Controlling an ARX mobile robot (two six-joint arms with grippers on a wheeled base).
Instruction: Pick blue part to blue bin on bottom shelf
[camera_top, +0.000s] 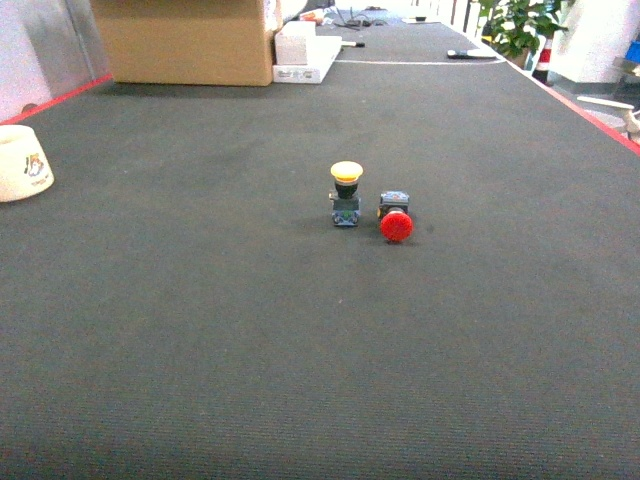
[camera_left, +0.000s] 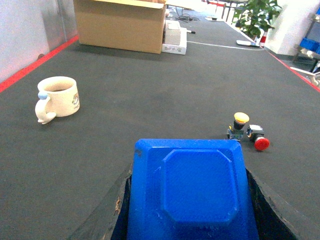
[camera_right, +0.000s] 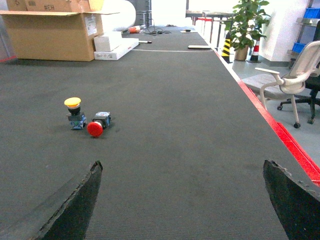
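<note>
Sitting left to right on the dark mat (camera_top: 200, 330) are one mug (camera_top: 20, 163), one yellow-capped button (camera_top: 346, 193) and one red-capped button (camera_top: 395, 217) just beside it, while the left gripper (camera_left: 192, 200) pinches the blue part (camera_left: 200, 192) and the right gripper (camera_right: 182, 200) stands spread over bare mat.

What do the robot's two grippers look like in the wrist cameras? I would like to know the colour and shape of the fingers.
In the right wrist view, the right gripper has two wide dark grey fingers with rough, chipped edges. In the left wrist view, the left gripper shows the same dark, worn fingers, mostly hidden behind a blue part. No cables or markings are visible on the fingers. Neither arm appears in the head view.
</note>
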